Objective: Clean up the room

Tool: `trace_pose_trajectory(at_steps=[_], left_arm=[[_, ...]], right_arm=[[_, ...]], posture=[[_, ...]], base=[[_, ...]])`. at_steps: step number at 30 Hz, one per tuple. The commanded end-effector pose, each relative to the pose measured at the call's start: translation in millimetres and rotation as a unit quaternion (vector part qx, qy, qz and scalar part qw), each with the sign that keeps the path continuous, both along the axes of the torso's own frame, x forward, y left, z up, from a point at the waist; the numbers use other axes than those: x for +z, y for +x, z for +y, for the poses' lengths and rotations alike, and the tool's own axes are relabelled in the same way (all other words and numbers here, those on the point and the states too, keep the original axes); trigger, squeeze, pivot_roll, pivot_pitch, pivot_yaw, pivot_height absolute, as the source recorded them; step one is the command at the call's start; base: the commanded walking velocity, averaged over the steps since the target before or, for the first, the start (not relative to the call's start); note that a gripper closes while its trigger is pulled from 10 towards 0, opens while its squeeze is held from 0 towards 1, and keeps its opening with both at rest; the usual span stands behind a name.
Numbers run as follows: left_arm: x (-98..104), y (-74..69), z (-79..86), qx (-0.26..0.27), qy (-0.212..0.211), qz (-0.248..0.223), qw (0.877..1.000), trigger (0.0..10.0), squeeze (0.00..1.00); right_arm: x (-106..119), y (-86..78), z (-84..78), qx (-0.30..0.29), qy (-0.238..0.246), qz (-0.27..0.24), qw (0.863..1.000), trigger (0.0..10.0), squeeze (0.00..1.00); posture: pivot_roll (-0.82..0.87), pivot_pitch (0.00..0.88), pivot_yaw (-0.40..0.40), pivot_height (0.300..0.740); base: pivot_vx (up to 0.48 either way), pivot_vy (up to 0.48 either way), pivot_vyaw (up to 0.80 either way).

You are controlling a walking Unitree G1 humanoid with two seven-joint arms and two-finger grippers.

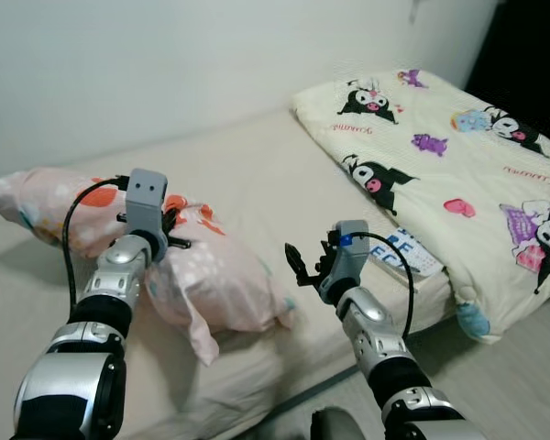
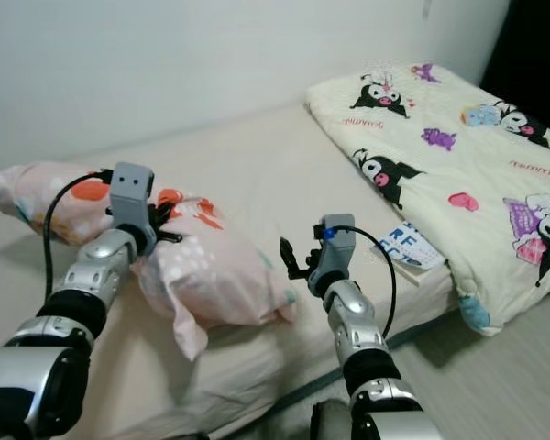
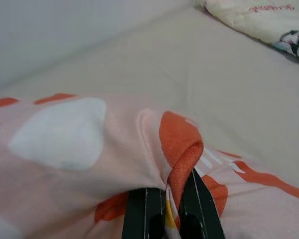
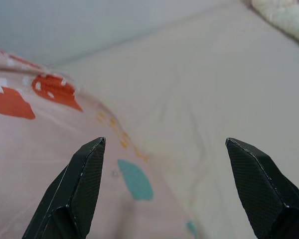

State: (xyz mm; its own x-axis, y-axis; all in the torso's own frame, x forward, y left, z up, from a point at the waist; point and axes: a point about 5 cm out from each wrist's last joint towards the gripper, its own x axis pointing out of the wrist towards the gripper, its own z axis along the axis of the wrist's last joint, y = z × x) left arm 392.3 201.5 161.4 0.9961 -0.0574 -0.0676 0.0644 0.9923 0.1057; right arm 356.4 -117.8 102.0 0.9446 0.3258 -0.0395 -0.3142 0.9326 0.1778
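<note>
Beige mattress [image 1: 257, 183], one pink pillow [image 1: 211, 275], one cartoon quilt [image 1: 440, 137], two end effectors

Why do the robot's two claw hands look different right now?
The left end effector is shut, pinching a fold of the pink pillow; the right end effector is open and holds nothing. The left one holds the pillow up, while the right one hangs in the air beside the pillow's end, pointing at it. Both have two black fingers and are over the bed.
</note>
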Motion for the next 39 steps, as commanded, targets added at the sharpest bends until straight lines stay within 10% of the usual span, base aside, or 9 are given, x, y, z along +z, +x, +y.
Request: trace_pose_trajectory(at_steps=[1, 17, 39], left_arm=[[2.9, 0.8, 3.7, 0.016, -0.006, -0.005, 1.0, 10.0, 0.0], [-10.3, -2.1, -4.4, 0.015, -0.012, 0.017, 1.0, 10.0, 0.0], [34.6, -3.0, 66.5, 0.123, 0.119, -0.019, 0.985, 10.0, 0.0]], right_arm=[[-4.0, -2.0, -0.2, -0.001, 0.009, 0.005, 1.0, 10.0, 0.0], [-2.9, -2.0, 0.1, 0.002, 0.01, -0.002, 1.0, 10.0, 0.0], [4.2, -6.9, -0.8, 0.024, 0.012, -0.048, 0.998, 10.0, 0.0]], posture=[[-0.15, 0.059, 0.037, 0.705], [-0.15, 0.049, 0.027, 0.74], [-0.16, 0.047, 0.028, 0.74]], base=[[0.0, 0.0, 0.0], [0.0, 0.02, 0.0], [-0.276, 0.396, 0.14]])
